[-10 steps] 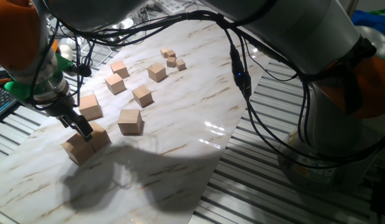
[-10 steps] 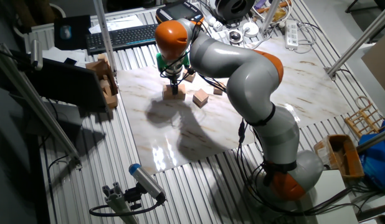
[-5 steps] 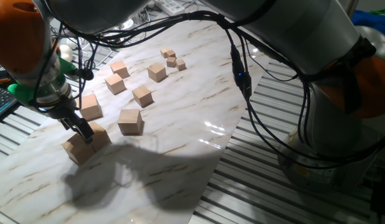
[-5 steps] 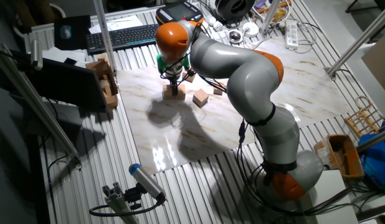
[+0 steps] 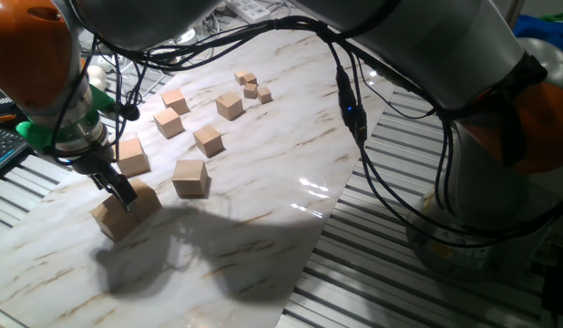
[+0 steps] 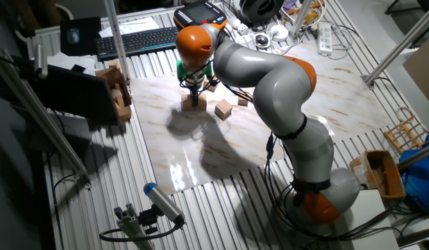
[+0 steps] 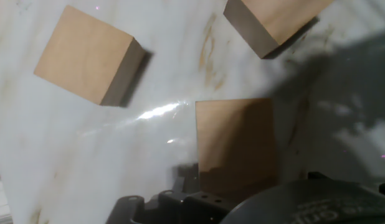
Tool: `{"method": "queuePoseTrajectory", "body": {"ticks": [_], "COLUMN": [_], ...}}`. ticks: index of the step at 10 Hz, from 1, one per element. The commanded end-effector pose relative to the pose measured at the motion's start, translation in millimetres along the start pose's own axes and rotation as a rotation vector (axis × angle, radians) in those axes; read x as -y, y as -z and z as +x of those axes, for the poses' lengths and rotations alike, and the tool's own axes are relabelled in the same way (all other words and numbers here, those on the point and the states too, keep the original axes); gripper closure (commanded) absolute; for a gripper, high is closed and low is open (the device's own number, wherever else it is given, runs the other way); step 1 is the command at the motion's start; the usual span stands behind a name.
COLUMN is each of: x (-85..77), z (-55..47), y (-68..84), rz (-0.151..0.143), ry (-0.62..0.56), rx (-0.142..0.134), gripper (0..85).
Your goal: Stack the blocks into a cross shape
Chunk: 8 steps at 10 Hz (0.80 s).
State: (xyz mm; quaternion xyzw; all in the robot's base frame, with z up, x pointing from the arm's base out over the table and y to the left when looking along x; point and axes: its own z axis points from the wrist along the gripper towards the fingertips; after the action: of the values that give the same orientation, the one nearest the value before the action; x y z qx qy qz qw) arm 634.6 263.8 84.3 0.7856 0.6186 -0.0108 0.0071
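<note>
Four large tan blocks lie at the near left of the marble sheet (image 5: pixel 263 210). Two of them, one (image 5: pixel 145 200) and another (image 5: pixel 113 221), sit side by side. A third block (image 5: pixel 131 157) and a fourth (image 5: pixel 190 178) lie apart behind them. My gripper (image 5: pixel 119 188) reaches down at the pair, its dark fingers at the seam between the two blocks. In the hand view one block (image 7: pixel 236 146) lies flat on the sheet straight below the hand, with two more (image 7: pixel 86 55) (image 7: pixel 273 22) farther off. The fingertips show at the bottom there. The other fixed view shows the gripper (image 6: pixel 195 96) over the pair (image 6: pixel 194 105).
Medium wooden cubes (image 5: pixel 208 140) (image 5: pixel 230 107) (image 5: pixel 168 122) and tiny ones (image 5: pixel 252 89) lie farther back on the sheet. A keyboard (image 6: pixel 135 40) and a wooden box (image 6: pixel 114 87) stand beyond the sheet's left edge. Cables (image 5: pixel 350 109) hang from the arm.
The arm's orange link has drifted down and to the right. The fingers have shifted only slightly at the pair of blocks. No block has moved.
</note>
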Motion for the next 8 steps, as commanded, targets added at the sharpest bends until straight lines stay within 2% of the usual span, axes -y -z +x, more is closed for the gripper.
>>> {"method": "queuePoseTrajectory", "body": {"ticks": [1, 3, 8], "x": [-1.0, -2.4, -1.9], "z": [-1.8, -6.5, -7.1], "y": [-2.1, -6.7, -15.5], "rz": [-0.001, -0.007, -0.002], "ry": [0.005, 0.019, 0.021], "rx": [0.000, -0.006, -0.022], "gripper": [0.0, 0.0, 0.0]}}
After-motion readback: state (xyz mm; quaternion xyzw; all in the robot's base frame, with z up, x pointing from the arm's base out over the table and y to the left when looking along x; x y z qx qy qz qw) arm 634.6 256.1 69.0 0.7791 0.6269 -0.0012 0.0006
